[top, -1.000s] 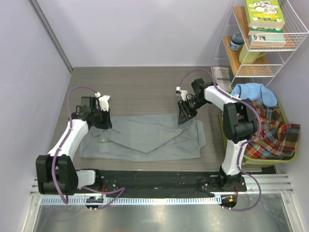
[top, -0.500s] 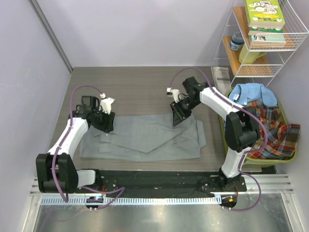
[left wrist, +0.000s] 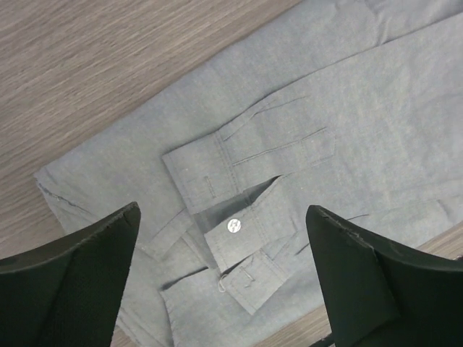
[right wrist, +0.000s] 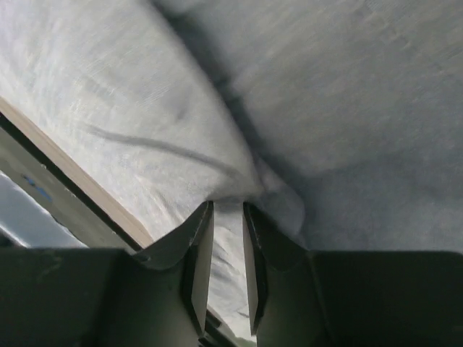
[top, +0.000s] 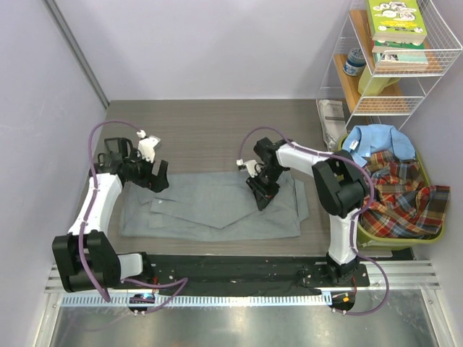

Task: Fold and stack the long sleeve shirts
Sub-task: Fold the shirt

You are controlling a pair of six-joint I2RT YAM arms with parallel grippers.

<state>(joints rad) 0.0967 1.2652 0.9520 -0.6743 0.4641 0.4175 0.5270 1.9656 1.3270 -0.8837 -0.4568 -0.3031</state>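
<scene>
- The grey shirt (top: 217,210) lies flat on the table (top: 210,137) just beyond the arm bases, folded into a wide, low rectangle that spans the space between the two arms
- Its cloth is a plain, muted grey; a sleeve laid across the front makes a shallow V whose tip points toward the near edge, and the right end shows a second layer stepping out underneath
- In the left wrist view the two cuffs (left wrist: 231,217) lie one over the other near the shirt's left end, with stitched placket slits and a single pale button (left wrist: 234,225) on the nearer one
- The left tool (left wrist: 222,213) hangs over those cuffs with its fingers (left wrist: 72,282) spread wide and nothing between them; from above it sits at the shirt's far left corner (top: 150,176)
- The right tool (right wrist: 228,210) is pinched almost closed, no grey cloth gathered up between its tips; from above it is over the right part of the shirt (top: 262,191)
- To the right of the table a yellow-green bin (top: 376,235) holds a red-green plaid shirt (top: 405,199), crumpled and spilling over the rim, with a light blue shirt (top: 376,141) bunched at its far end
- Farthest back on the right stands a white wire shelf (top: 347,87) with books (top: 394,22) stacked on top
</scene>
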